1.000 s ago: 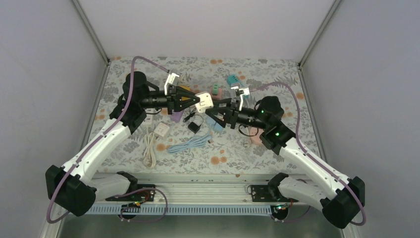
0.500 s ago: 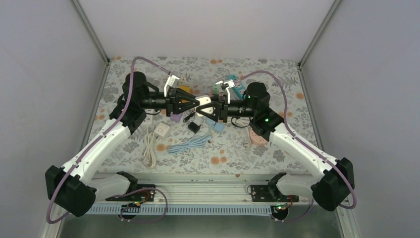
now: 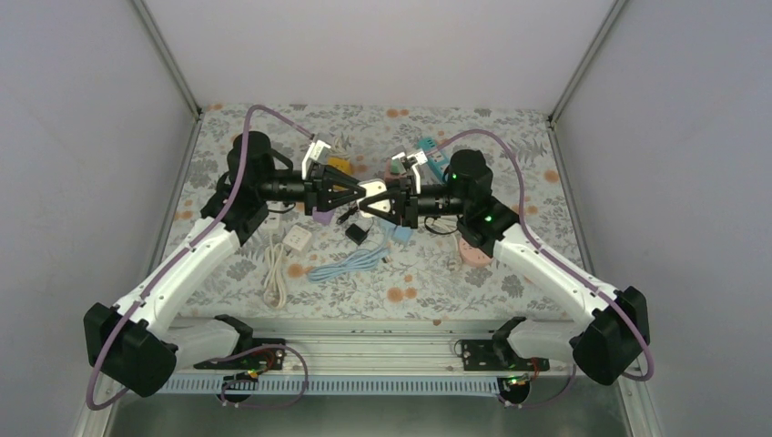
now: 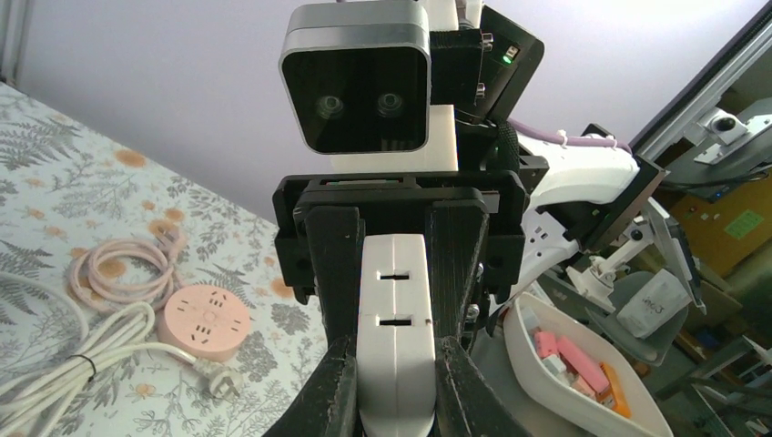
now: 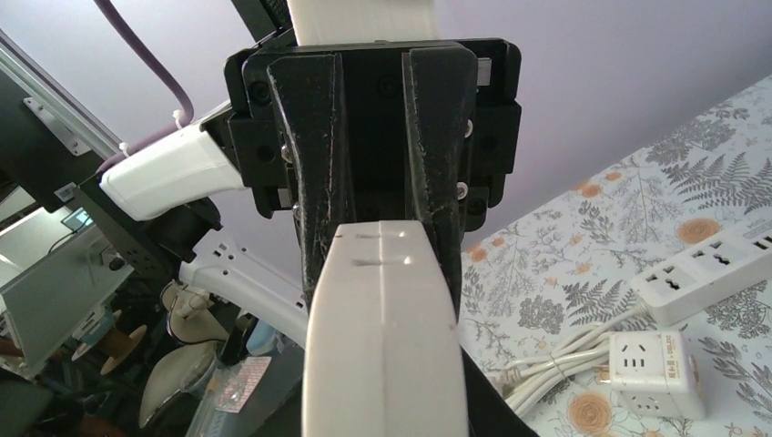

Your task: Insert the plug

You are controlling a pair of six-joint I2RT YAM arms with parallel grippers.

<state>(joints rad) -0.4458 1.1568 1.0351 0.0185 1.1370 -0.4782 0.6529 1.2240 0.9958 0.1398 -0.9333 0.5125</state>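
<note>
A white plug [image 3: 373, 193] with two slots in its face hangs in mid-air over the middle of the flowered table. My left gripper [image 3: 358, 191] is shut on it from the left. My right gripper [image 3: 389, 199] is shut on its other end from the right. In the left wrist view the plug [image 4: 394, 309] sits clamped between my black fingers [image 4: 339, 382], with the right gripper's fingers pressed on its far end. In the right wrist view the plug [image 5: 380, 337] fills the gap and hides my own fingertips.
Under the grippers lie a black adapter [image 3: 356, 233], a white cube socket [image 3: 297, 238], a white cable [image 3: 273, 273] and a blue cable [image 3: 346, 264]. A round pink power strip [image 3: 473, 250] lies right, a teal piece [image 3: 428, 146] at the back.
The right arm swung in toward the left gripper and its jaws closed on the free end of the white plug. The left gripper kept its grip and barely moved.
</note>
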